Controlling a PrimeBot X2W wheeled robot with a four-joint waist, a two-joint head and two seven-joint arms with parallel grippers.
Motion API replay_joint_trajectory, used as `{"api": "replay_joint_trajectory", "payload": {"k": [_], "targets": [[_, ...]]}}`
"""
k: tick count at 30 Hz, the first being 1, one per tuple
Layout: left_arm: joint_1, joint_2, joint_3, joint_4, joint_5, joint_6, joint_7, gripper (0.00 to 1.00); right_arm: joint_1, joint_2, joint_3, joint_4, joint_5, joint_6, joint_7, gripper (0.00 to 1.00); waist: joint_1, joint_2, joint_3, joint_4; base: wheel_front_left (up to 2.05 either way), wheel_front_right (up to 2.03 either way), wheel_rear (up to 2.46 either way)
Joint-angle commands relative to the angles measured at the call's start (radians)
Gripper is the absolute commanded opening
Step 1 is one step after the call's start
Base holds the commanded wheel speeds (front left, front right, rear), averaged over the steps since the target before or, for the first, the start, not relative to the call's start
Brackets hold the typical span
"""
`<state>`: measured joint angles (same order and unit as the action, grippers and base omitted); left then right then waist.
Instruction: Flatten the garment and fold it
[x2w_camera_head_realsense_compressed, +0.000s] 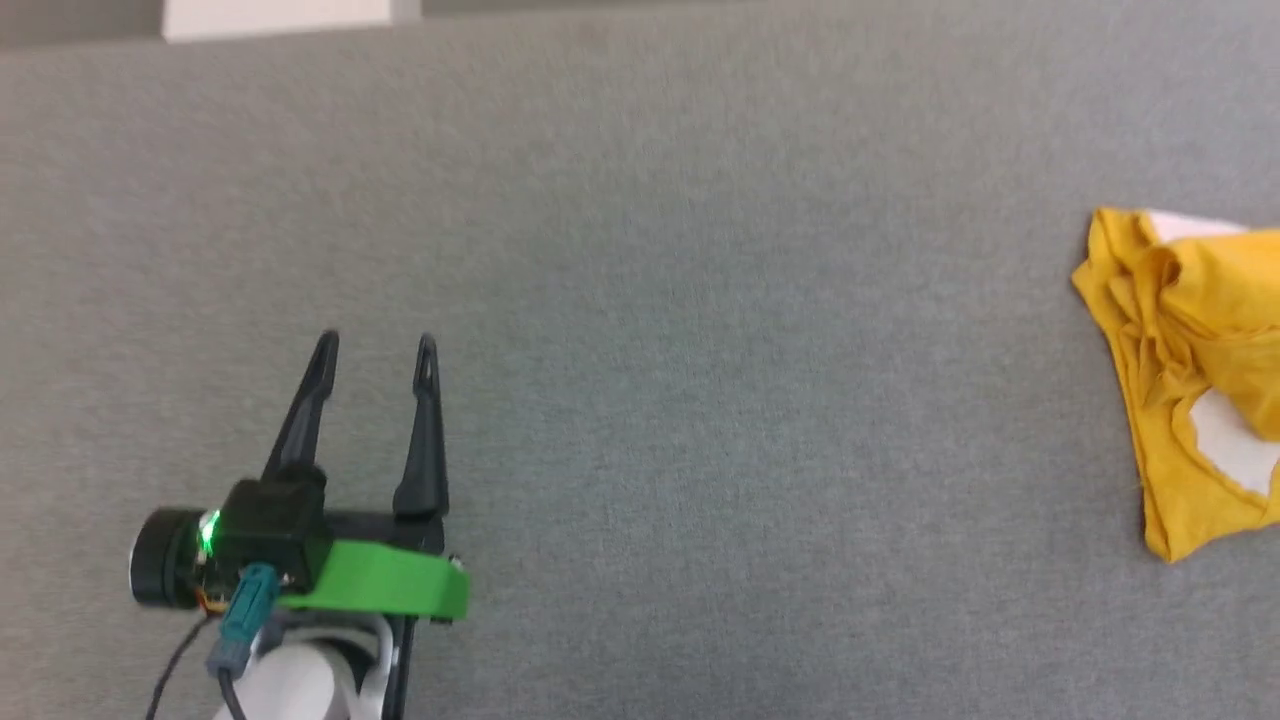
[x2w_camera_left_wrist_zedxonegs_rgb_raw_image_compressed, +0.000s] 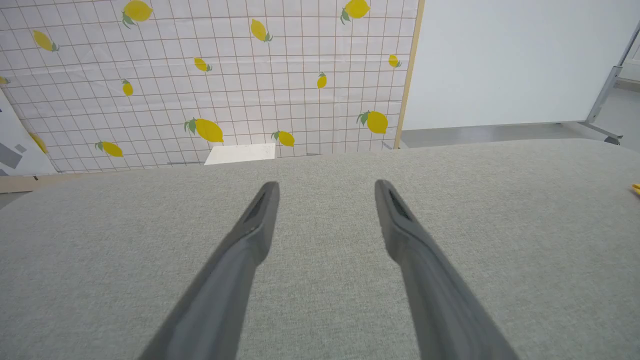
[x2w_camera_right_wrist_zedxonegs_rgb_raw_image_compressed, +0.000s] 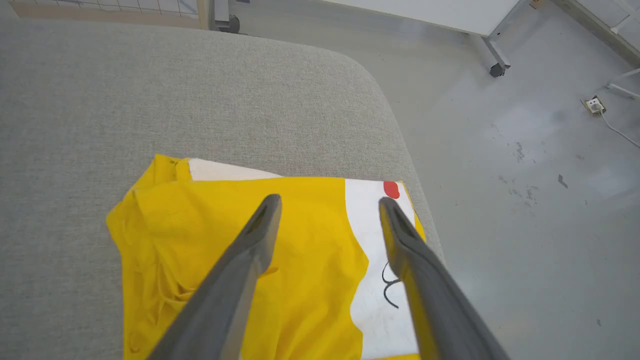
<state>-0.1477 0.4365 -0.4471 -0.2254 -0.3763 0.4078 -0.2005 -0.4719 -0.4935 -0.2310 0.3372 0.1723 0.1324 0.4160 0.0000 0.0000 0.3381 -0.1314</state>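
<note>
The garment (x2w_camera_head_realsense_compressed: 1190, 370), a bright yellow T-shirt with white areas, lies rumpled at the right edge of the grey table (x2w_camera_head_realsense_compressed: 700, 300). In the right wrist view the garment (x2w_camera_right_wrist_zedxonegs_rgb_raw_image_compressed: 280, 260) sits near the table's rounded corner, showing a white panel with a red dot and black line marks. My right gripper (x2w_camera_right_wrist_zedxonegs_rgb_raw_image_compressed: 327, 202) hovers above it, open, with nothing between its fingers. My left gripper (x2w_camera_head_realsense_compressed: 376, 345) stands open over bare table at the lower left, far from the garment. From the left wrist, my left gripper (x2w_camera_left_wrist_zedxonegs_rgb_raw_image_compressed: 325, 186) is open and points toward the far edge.
A white block (x2w_camera_left_wrist_zedxonegs_rgb_raw_image_compressed: 241, 153) lies past the table's far edge, before a lemon-print grid backdrop (x2w_camera_left_wrist_zedxonegs_rgb_raw_image_compressed: 210, 80). To the right of the table is grey floor (x2w_camera_right_wrist_zedxonegs_rgb_raw_image_compressed: 525, 150) with a wheeled stand leg (x2w_camera_right_wrist_zedxonegs_rgb_raw_image_compressed: 492, 60) and a power socket (x2w_camera_right_wrist_zedxonegs_rgb_raw_image_compressed: 594, 106).
</note>
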Motion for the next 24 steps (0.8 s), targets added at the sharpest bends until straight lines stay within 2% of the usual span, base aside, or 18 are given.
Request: {"api": "replay_joint_trajectory", "payload": {"k": [1,8,13,17,24], "targets": [[0.028,-0.001,0.009,0.005,-0.018,0.005,-0.009,1.0,0.042,0.032,-0.004,-0.041,0.012,-0.002,0.001,1.0,0.0,0.0,-0.159,0.05,0.0,0.0,0.0],[0.112,0.009,0.013,0.017,-0.048,0.007,-0.017,1.0,0.218,0.178,-0.003,-0.256,0.021,-0.002,-0.016,1.0,0.0,0.0,-0.266,0.093,0.0,0.0,0.0],[0.145,0.008,0.01,0.023,-0.052,0.001,-0.032,1.0,0.337,0.278,-0.001,-0.396,-0.003,-0.002,-0.097,1.0,0.0,0.0,-0.312,0.125,0.0,0.0,0.0],[0.164,0.0,0.013,0.032,-0.058,-0.003,-0.042,1.0,0.422,0.353,0.005,-0.461,-0.04,-0.002,-0.158,1.0,0.0,0.0,-0.336,0.139,0.0,0.0,0.0],[0.193,-0.027,0.026,0.048,-0.071,-0.018,-0.056,1.0,0.518,0.42,0.033,-0.497,-0.107,-0.002,-0.292,1.0,0.0,0.0,-0.354,0.144,0.0,0.0,0.0]]}}
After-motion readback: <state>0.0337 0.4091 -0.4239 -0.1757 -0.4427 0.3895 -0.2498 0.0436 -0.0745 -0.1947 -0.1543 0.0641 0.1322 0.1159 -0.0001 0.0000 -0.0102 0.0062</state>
